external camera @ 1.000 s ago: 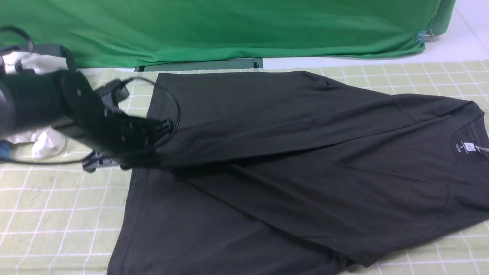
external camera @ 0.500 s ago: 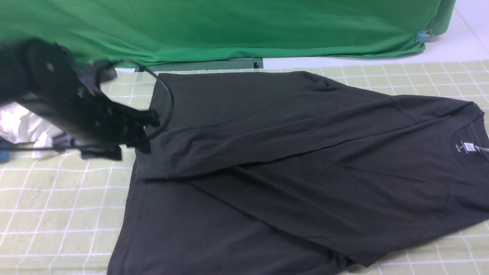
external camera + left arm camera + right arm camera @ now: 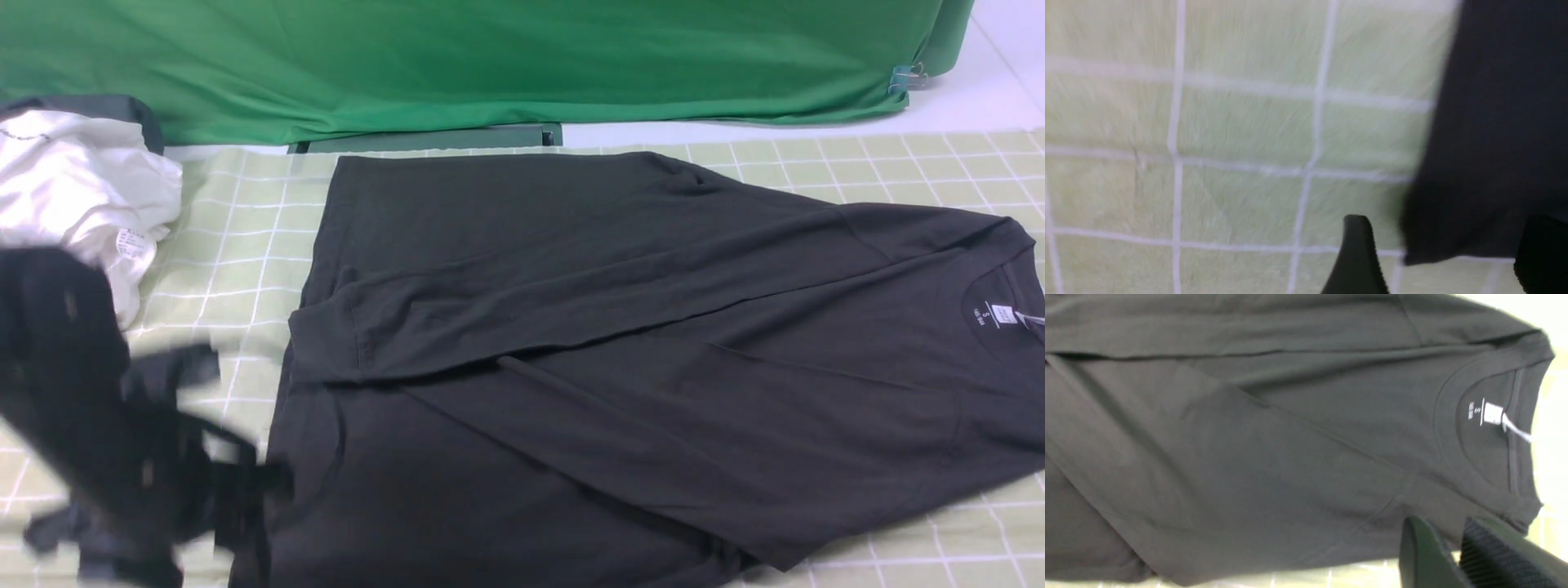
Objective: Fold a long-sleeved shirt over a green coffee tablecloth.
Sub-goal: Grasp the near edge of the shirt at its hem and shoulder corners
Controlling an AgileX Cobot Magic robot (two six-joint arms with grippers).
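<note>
The long-sleeved shirt lies spread on the green coffee tablecloth, black, with its white neck label at the right. One sleeve is folded diagonally across the body. No mountain print shows. My left gripper, blurred, is at the shirt's near left hem corner. In the left wrist view it stands open, and the hem corner lies on the tablecloth between the two fingers. My right gripper is out of the front view. It hovers partly open and empty over the shirt below the collar label.
A crumpled white garment with a small tag lies at the back left. Plain bright green fabric hangs along the back, held by a clip at the right. White floor shows past the back right corner.
My left gripper let go of the folded sleeve's cuff at the shirt's left side, which now lies flat. The arm swung from the back left to the near left hem corner.
</note>
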